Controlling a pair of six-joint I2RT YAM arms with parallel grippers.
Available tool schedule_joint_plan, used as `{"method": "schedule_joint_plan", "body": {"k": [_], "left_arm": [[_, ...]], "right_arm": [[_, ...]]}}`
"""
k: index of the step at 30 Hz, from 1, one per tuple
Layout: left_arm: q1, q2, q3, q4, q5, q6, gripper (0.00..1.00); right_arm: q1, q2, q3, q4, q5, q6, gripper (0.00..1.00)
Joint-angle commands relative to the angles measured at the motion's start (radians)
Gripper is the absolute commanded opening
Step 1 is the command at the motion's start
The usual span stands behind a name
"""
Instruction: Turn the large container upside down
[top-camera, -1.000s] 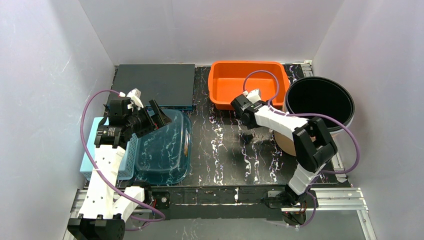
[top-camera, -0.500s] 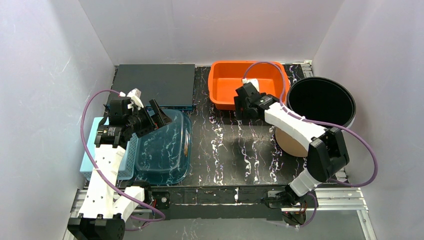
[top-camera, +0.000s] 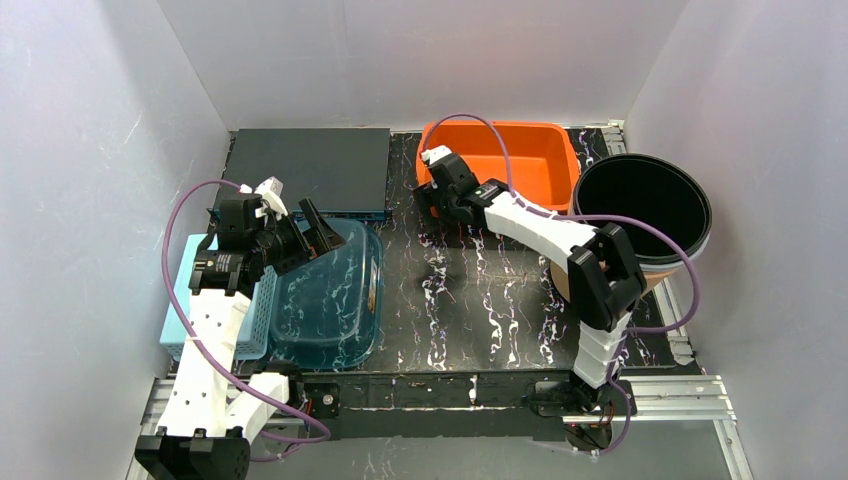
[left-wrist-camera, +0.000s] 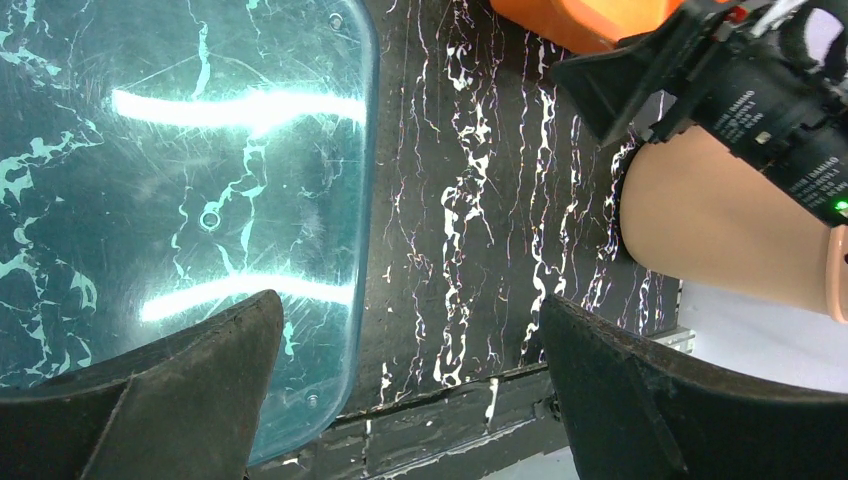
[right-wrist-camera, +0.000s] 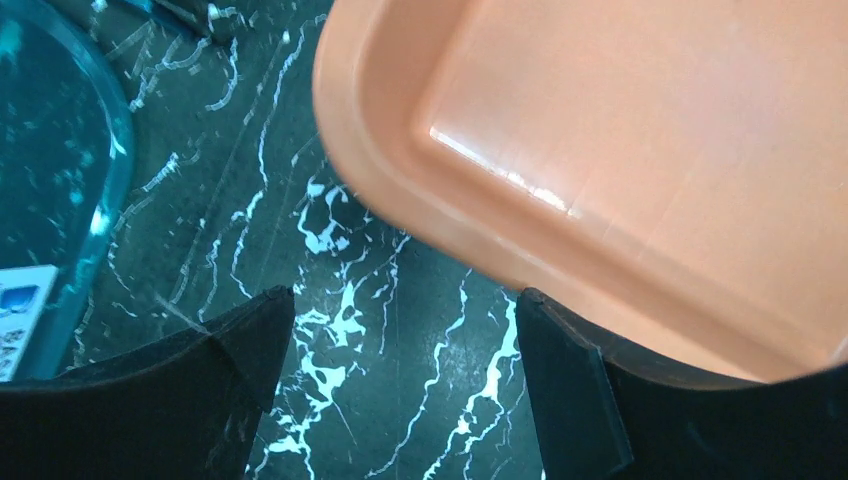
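An orange tub (top-camera: 510, 160) stands open side up at the back of the table; its near left corner fills the right wrist view (right-wrist-camera: 640, 130). My right gripper (top-camera: 437, 195) is open and empty at that corner, its fingers either side of bare table (right-wrist-camera: 405, 300), the right one under the tub's rim. A clear blue tub (top-camera: 330, 295) lies at the left front. My left gripper (top-camera: 315, 232) hovers open and empty over its far right edge (left-wrist-camera: 410, 300). A big round bucket (top-camera: 640, 205), black inside, stands at the right.
A dark flat box (top-camera: 310, 170) lies at the back left. A light blue basket (top-camera: 250, 320) sits beside the blue tub. The bucket's outer wall is tan. White walls close in three sides.
My right gripper has swung left along the orange tub's front, from its middle to its near left corner. The left arm has not moved.
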Motion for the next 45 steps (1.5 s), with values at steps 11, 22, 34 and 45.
{"method": "schedule_joint_plan", "body": {"k": [11,22,34,45], "left_arm": [[0.005,-0.001,0.012,-0.009,0.028,0.011,0.98],[0.005,-0.012,0.021,-0.027,0.019,0.016,0.98],[0.006,-0.010,0.025,-0.032,0.020,0.020,0.98],[0.006,-0.006,0.015,-0.019,0.027,0.006,0.98]], "right_arm": [[0.074,0.030,0.081,0.160,0.120,-0.352,0.91],[0.075,0.253,0.285,0.003,0.311,-0.414,0.96],[0.075,0.250,0.204,0.019,0.203,-0.343,0.65],[0.075,0.034,-0.052,0.245,-0.039,-0.406,0.26]]}}
